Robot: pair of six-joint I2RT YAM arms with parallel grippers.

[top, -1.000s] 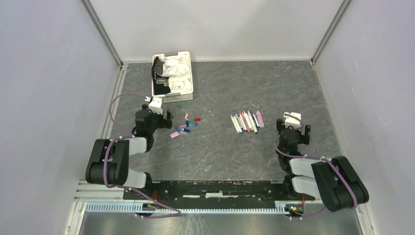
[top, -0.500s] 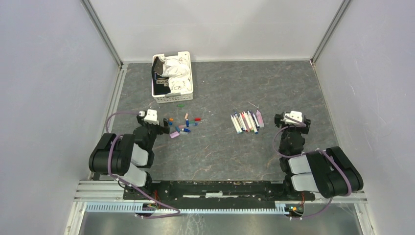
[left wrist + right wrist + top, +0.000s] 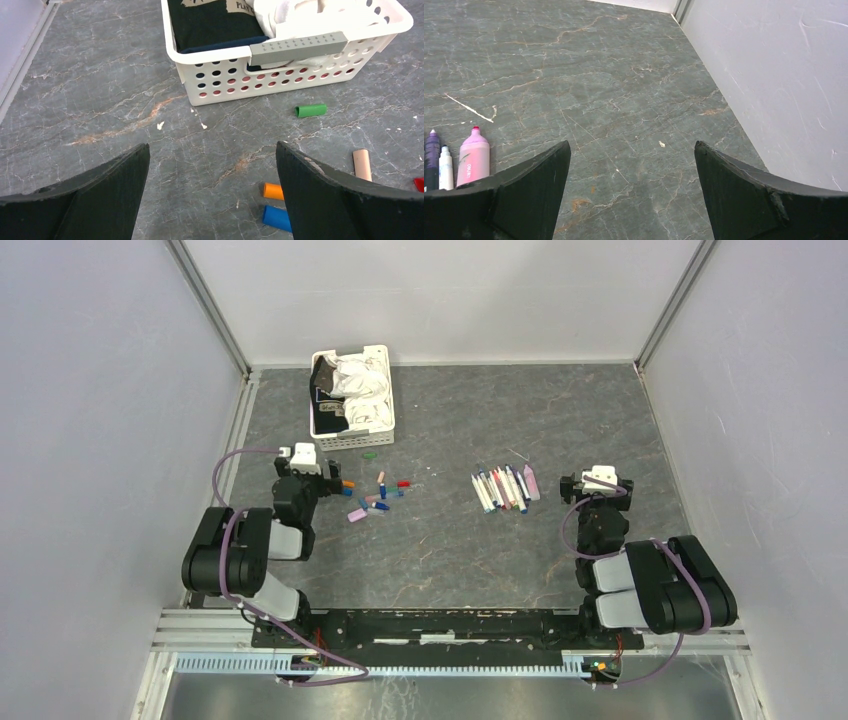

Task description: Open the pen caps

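Pen caps (image 3: 375,495) lie loose on tabletop (image 3: 450,550), just in front of basket (image 3: 352,438). Pens (image 3: 503,488) in row, well right of basket, look bare-tipped. Left end effector (image 3: 212,146) wide open, empty, near basket. Right end effector (image 3: 632,143) wide open, empty. Job looks done: lift away slow, bump nothing.

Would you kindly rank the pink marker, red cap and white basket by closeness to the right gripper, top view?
1. Pink marker, just left of the right gripper.
2. Red cap, left of centre.
3. White basket, far-left, at back.
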